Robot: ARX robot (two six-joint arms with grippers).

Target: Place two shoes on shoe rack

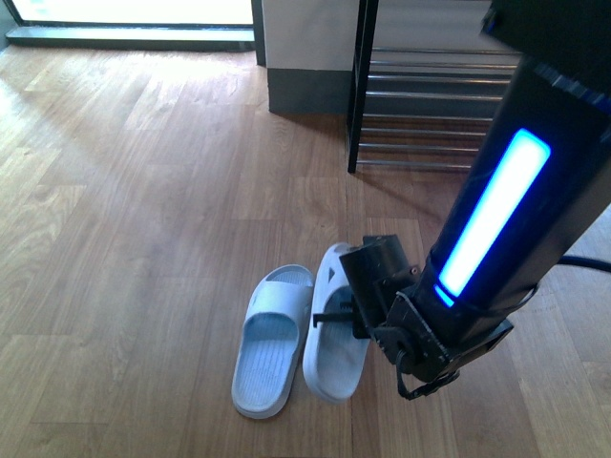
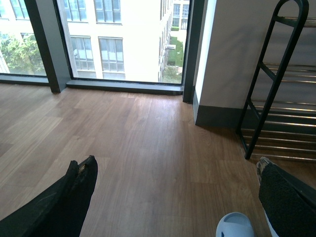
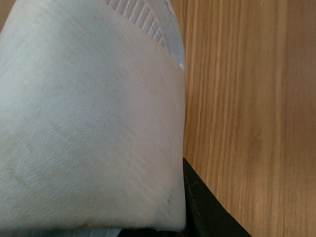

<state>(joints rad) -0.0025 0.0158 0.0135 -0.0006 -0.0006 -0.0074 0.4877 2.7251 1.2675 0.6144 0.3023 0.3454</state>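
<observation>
In the front view, two pale blue slides lie side by side on the wooden floor [image 1: 143,191]. The outer slide [image 1: 270,339] lies free. The inner slide [image 1: 329,361] has the right gripper [image 1: 348,313] at its strap; the jaws clamp it. The shoe rack [image 1: 430,105] stands well apart, further back.

In the left wrist view, the left gripper [image 2: 176,162] gapes wide and holds nothing, with a slide's toe [image 2: 234,226] near one finger.

In the right wrist view, the pale strap [image 3: 89,123] fills the left and middle of the frame, and a black finger [image 3: 207,207] touches its edge
</observation>
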